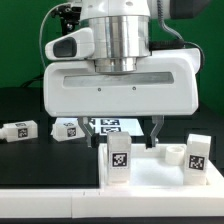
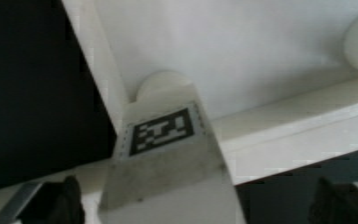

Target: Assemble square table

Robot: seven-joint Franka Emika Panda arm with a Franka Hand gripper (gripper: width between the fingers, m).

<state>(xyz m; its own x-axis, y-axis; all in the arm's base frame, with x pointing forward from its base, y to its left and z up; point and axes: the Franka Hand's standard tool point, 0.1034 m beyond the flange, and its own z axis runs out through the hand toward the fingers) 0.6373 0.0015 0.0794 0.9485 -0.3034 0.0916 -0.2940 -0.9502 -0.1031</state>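
Arm: reaches straight down from above.
Gripper: its two fingers are wide apart.
Fingertips: dark, blurry, probably not squeezing.

Tagged leg btwn spread gripper fingers, not touching; rimmed white top behind.

legs: white, black-and-white square tags | square top: white | table: black

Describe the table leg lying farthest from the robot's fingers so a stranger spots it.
On the black table, look toward the exterior view's left of the robot's fingers. Two short white tagged legs lie there on their sides; yours is the outer leg, by the picture's edge, beyond its neighbour.
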